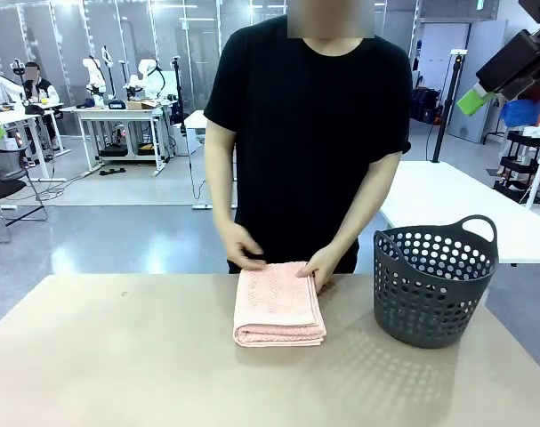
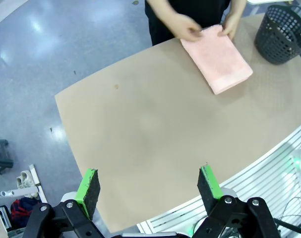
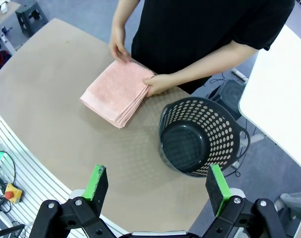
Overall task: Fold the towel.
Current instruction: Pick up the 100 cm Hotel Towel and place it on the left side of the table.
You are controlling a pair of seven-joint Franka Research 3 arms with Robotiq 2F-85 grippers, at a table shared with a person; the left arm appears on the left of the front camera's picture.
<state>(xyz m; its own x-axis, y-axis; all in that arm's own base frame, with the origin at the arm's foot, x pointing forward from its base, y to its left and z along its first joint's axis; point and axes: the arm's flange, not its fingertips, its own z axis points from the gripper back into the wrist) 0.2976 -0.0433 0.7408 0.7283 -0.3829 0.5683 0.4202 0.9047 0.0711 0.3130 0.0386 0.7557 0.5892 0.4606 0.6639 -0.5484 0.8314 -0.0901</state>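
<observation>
The left hand (image 2: pixel 148 183) and right hand (image 3: pixel 156 184) hang spread and empty over the bench (image 1: pixel 118 356). Farther out lies the towel (image 1: pixel 278 305), a folded pad beside the basket (image 1: pixel 434 285) — probably soft, light and floppy, best pinched through all layers at a corner — with the person's hands (image 1: pixel 321 265) on its far edge.

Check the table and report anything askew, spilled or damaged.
Nothing stands out. The towel lies folded in a tidy stack on the table, with the person's hands at its far edge. The basket stands upright and empty beside it, apart from the towel. No spill or damage shows.
</observation>
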